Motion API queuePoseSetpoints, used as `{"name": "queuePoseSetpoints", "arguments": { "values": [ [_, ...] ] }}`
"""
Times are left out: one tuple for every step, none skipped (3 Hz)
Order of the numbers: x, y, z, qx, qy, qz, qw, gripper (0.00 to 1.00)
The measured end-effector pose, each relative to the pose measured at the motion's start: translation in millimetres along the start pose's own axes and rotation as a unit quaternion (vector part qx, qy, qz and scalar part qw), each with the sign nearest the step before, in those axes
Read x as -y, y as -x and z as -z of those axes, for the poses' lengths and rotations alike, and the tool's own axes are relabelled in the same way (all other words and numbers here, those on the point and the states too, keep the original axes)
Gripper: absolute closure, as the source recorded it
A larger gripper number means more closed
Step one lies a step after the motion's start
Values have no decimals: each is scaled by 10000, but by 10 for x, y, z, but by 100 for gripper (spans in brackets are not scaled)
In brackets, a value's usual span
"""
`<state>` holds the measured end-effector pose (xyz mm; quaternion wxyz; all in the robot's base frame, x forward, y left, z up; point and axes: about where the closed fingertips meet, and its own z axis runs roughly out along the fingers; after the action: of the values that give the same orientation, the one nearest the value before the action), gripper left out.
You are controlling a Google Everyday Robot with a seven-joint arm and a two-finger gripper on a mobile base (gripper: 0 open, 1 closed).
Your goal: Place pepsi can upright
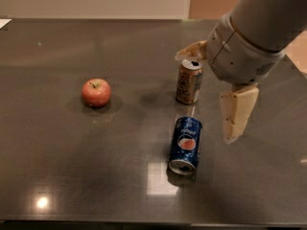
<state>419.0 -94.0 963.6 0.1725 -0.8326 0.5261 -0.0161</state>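
The pepsi can (185, 144) is dark blue with a round red-white-blue logo. It lies on its side on the dark table (72, 166), its silver end toward the front edge. My gripper (205, 98) hangs above the table just right of the can. It is open and empty. One cream finger (236, 113) points down to the right of the pepsi can. The other finger (190, 51) reaches behind the top of the brown-gold can.
A brown-gold can (188, 81) stands upright just behind the pepsi can. A red apple (96, 92) sits to the left. My arm's grey wrist (240, 51) fills the upper right. A bright light reflection lies near the front edge.
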Motion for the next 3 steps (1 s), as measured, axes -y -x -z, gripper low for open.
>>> {"name": "queuePoseSetpoints", "arguments": {
  "values": [
    [-83, 234, -126, 63, 150, 1113, 9937, 0],
    [-194, 381, -282, 37, 343, 2114, 9768, 0],
    [-287, 453, -468, 26, 554, 2828, 9576, 0]
  ]
}}
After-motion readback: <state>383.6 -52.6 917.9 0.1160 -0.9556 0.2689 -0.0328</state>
